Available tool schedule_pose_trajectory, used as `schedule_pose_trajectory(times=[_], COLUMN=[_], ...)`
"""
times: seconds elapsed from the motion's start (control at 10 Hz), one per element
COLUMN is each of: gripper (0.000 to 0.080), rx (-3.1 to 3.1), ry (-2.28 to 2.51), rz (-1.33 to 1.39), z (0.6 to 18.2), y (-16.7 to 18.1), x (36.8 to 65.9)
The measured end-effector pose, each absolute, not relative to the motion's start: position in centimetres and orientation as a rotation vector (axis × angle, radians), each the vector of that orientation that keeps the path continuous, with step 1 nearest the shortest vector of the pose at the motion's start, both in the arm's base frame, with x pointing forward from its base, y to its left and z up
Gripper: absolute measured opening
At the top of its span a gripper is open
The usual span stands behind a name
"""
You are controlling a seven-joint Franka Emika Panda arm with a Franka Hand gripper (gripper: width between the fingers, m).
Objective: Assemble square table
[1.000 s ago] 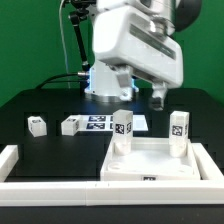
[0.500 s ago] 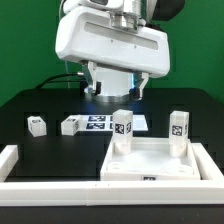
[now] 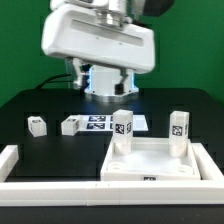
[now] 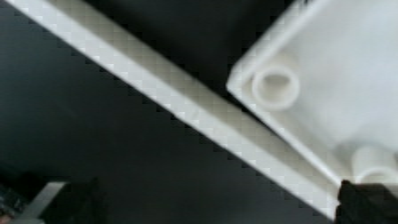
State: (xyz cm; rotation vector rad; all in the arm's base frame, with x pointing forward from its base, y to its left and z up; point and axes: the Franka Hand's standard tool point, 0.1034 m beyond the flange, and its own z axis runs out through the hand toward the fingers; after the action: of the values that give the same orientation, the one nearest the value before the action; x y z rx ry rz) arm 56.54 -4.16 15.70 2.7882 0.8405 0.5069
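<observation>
Right of centre in the exterior view, the square panel [image 3: 160, 165] lies flat with leg one [image 3: 122, 127] and leg two [image 3: 178, 127] upright in its far corners. Wrist view: the gripper [image 4: 205, 198] stands wide, empty, above the panel's corner socket [image 4: 276, 85] and a border rail [image 4: 143, 75].

white arm [image 3: 100, 40] aloft, hand [image 3: 104, 84] downward, empty, fingers [image 4: 377, 196] wide apart
</observation>
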Motion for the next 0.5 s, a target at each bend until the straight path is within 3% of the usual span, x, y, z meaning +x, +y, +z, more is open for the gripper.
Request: schedule_pose_trajectory(times=[0.2,0.5], gripper=[0.0649,0.0649], rx=[2.848,2.867], ry=[0.837,0.844], rz=[0.351,0.296], z=[15.1,14.5], y=[-8.7,-9.4], x=[52.4,51.8])
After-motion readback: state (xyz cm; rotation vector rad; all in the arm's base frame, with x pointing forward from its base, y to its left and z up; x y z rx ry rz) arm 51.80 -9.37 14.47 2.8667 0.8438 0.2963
